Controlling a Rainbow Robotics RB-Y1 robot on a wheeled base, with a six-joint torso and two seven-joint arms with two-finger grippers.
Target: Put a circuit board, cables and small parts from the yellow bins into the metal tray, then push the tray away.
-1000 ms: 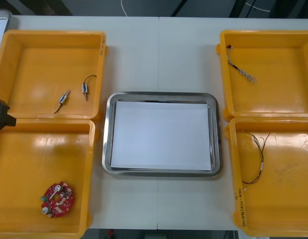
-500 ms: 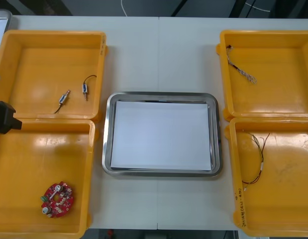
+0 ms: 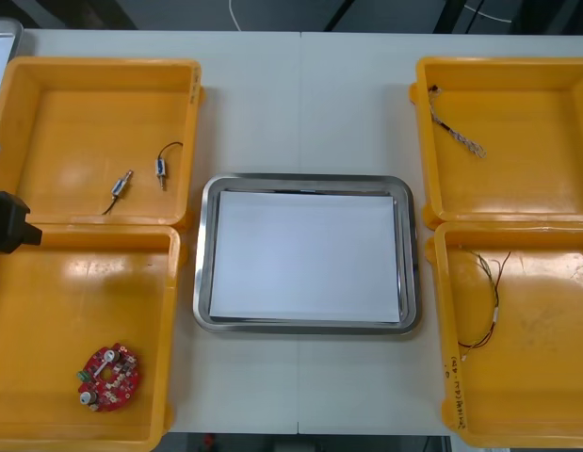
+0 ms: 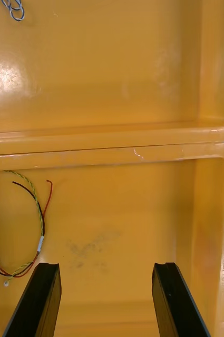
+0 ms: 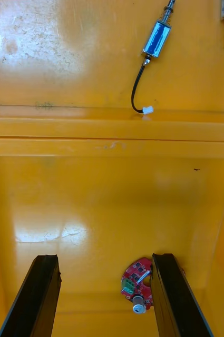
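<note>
table (image 3: 300, 104) | yellow bins (image 3: 103, 62) x4: 2 L, 2 R | metal tray (image 3: 202, 254) ctr btwn bins

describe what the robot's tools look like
The left tool, above the left yellow bins, has two flat black fingers, slab-like with squared, slightly notched tips; in the front view its body is a black block. The right tool, above the right yellow bins, has matching fingers. Both look plain and unmarked.
</note>
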